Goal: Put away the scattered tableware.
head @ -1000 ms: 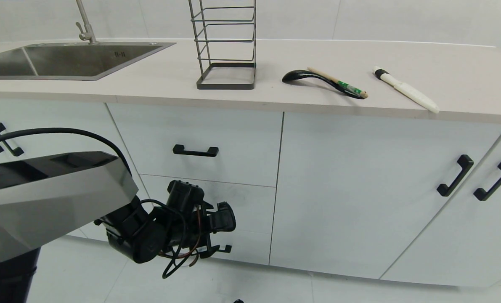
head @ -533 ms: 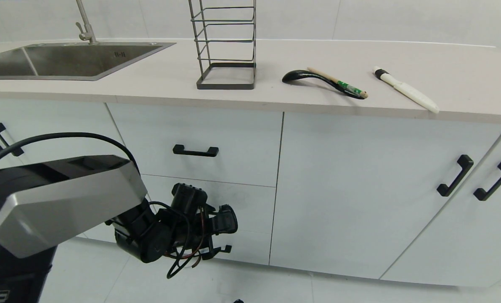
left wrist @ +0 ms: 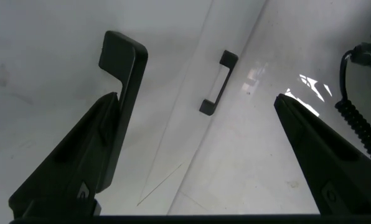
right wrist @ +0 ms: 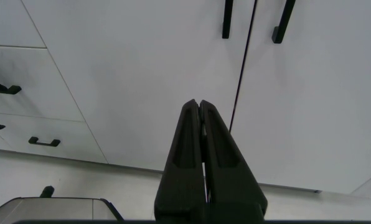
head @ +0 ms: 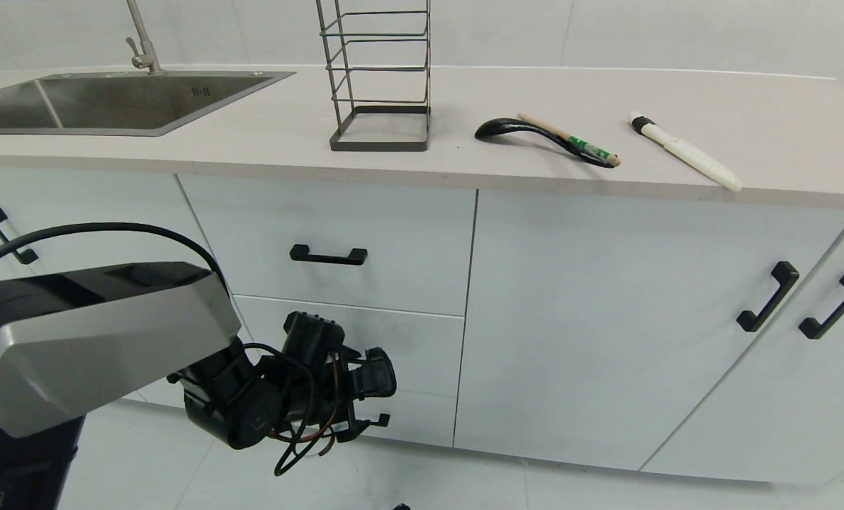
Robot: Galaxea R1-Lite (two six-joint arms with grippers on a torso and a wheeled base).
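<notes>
Left gripper point(head: 375, 389) hangs low in front of the lower drawer point(head: 365, 354), well below the table point(head: 251, 142) edge. The left wrist view shows its fingers point(left wrist: 111, 124) spread wide with a black drawer handle between them, close against the left finger, and a second handle and the floor beyond. Right gripper point(right wrist: 200, 109) points at the white cabinet doors point(right wrist: 142, 74), fingers pressed together, holding nothing.

All tableware lies on the table, well apart from both grippers, up and to the right of the left one. Black spoon point(head: 510, 129) lies with its bowl toward the rack point(head: 379, 78) and its handle running right toward the table's front edge. A wooden stick point(head: 570, 140) with a green band lies across the spoon handle, touching it. A white utensil point(head: 684, 152) with a black band near its far end lies further right, apart from the other two, angled with its tip near the front edge.

The wire rack stands upright near the table's middle, just left of the spoon. Sink point(head: 110, 99) with a tap point(head: 142, 42) is at far left. Black upper drawer handle point(head: 328, 254) sits above the left gripper.
</notes>
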